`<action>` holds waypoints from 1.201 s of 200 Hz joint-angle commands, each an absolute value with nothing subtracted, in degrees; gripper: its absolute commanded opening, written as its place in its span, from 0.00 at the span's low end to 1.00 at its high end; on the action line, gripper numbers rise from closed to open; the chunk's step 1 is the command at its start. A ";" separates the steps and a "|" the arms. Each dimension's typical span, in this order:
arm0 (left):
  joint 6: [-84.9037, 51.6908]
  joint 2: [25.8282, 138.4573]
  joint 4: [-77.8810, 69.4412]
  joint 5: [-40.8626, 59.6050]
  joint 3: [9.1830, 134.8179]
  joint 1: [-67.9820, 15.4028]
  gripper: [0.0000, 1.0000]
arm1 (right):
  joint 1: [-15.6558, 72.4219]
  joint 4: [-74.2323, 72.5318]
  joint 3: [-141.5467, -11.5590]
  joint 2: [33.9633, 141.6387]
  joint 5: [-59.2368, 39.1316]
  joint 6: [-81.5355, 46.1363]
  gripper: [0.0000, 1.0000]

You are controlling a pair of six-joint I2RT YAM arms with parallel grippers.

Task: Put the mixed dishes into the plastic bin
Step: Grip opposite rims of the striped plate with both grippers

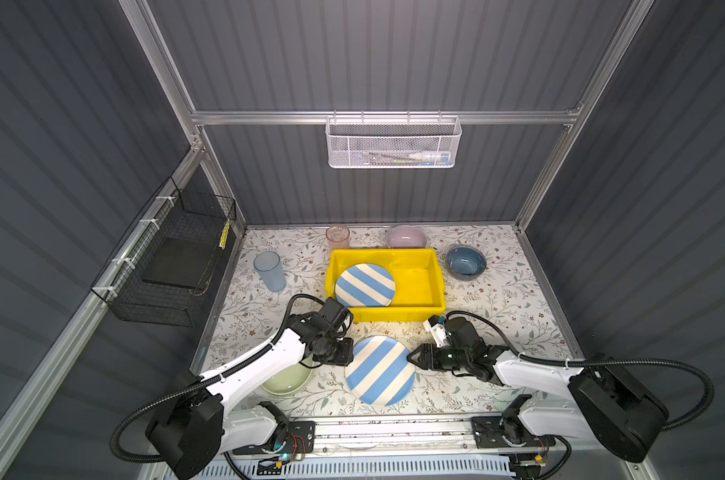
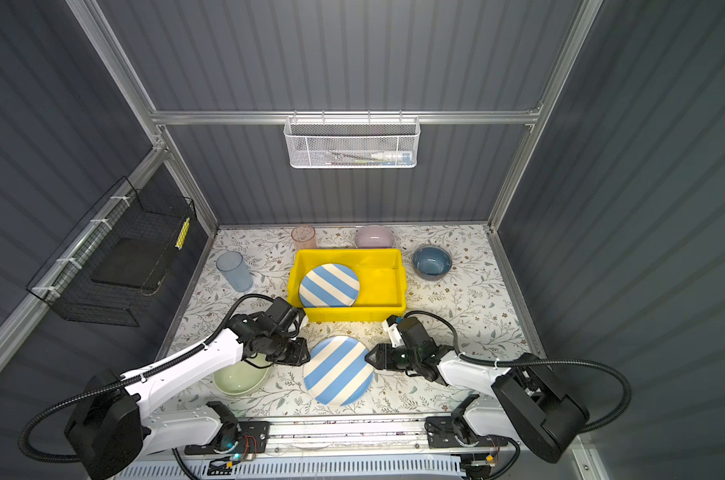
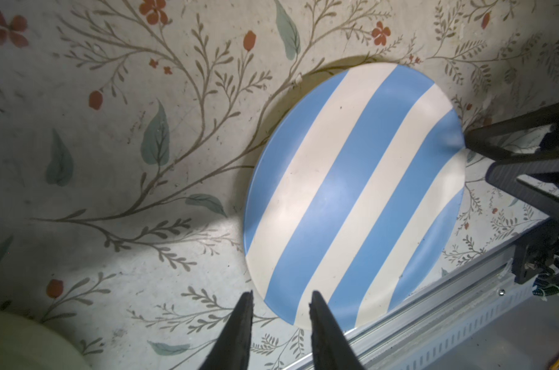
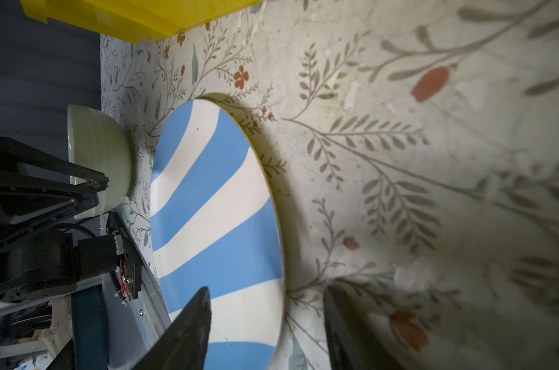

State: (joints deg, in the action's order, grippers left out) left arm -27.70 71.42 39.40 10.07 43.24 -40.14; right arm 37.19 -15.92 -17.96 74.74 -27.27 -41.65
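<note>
- Bin (image 1: pixel 383 251): yellow, at mid-table (image 1: pixel 502 316), open side up.
- Binned plate (image 1: pixel 365 286): blue-white striped, lying in the bin's left half, its edge against the near wall.
- Front plate (image 1: pixel 379 371): same stripes, on the table just before the bin, between the two grippers.
- Left gripper (image 3: pixel 281 296): at the front plate's left edge. Its jaws stand a little apart with nothing between them. In the left wrist view the plate's rim shows just past the tips.
- Right gripper (image 1: pixel 411 358): at the plate's right edge, jaws apart and astride the rim. In the right wrist view one finger (image 4: pixel 194 320) lies over the plate and the other (image 4: pixel 345 330) over the table beside it. Whether either touches the plate cannot be told.
- Green bowl (image 1: pixel 286 381): on the table left of the front plate, partly under the left arm.
- Lilac bowl (image 1: pixel 406 237) and pink tumbler (image 1: pixel 337 237): upright behind the bin, near the back wall.
- Blue bowl (image 1: pixel 465 261): just right of the bin.
- Blue tumbler (image 1: pixel 269 271): upright, left of the bin, well apart from it.
</note>
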 commanded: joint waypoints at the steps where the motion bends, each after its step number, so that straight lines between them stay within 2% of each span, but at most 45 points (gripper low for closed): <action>1: -28.92 71.96 39.29 9.16 42.23 -40.57 0.30 | 37.63 -21.87 -16.46 77.43 -28.99 -43.14 0.55; 116: -29.00 78.91 36.22 7.31 39.60 -42.14 0.23 | 38.06 -29.93 -16.57 84.99 -34.66 -43.94 0.49; 165: -30.06 79.84 33.59 8.24 38.58 -42.44 0.21 | 38.19 -33.57 -17.99 88.56 -37.51 -44.82 0.41; 240: -30.77 82.04 30.63 9.20 38.82 -42.64 0.21 | 38.50 -32.08 -19.59 88.33 -37.20 -44.12 0.26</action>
